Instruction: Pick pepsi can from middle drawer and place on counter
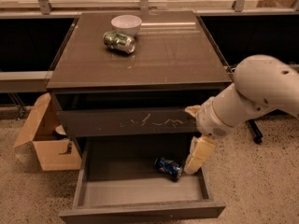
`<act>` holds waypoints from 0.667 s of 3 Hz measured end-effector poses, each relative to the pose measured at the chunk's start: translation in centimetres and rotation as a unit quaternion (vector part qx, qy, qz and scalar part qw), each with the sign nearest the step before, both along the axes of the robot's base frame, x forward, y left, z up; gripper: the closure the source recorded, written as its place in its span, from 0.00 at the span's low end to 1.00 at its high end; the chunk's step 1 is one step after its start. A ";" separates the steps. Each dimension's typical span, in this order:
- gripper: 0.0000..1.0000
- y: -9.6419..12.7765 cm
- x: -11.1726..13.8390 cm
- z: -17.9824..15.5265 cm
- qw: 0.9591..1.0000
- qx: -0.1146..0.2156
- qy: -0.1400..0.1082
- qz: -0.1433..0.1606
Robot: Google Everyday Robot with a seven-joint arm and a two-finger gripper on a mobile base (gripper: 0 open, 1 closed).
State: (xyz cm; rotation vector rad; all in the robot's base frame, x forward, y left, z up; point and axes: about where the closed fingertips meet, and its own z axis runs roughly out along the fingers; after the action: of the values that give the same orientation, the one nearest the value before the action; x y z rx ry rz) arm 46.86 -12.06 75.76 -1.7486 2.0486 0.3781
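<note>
Camera view, we list: pepsi can (168, 167) on its side, right part of open middle drawer (131, 191); our hand (191, 168) just right of it, wide open; counter (168, 62) above.

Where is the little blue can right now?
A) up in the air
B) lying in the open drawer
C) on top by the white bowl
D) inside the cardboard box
B: the pepsi can lies on its side on the floor of the middle drawer, with the pincer hanging close beside it; only the green can sits by the bowl on the counter.
</note>
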 end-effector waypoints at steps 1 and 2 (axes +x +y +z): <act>0.00 0.7 -0.9 -4.2 0.999 0.021 0.019 0.020; 0.00 1.2 -1.5 -8.6 0.997 0.048 0.042 0.033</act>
State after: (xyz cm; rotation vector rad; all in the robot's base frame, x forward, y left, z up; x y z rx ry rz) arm 45.31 -10.89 67.16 -1.7737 1.9976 0.5692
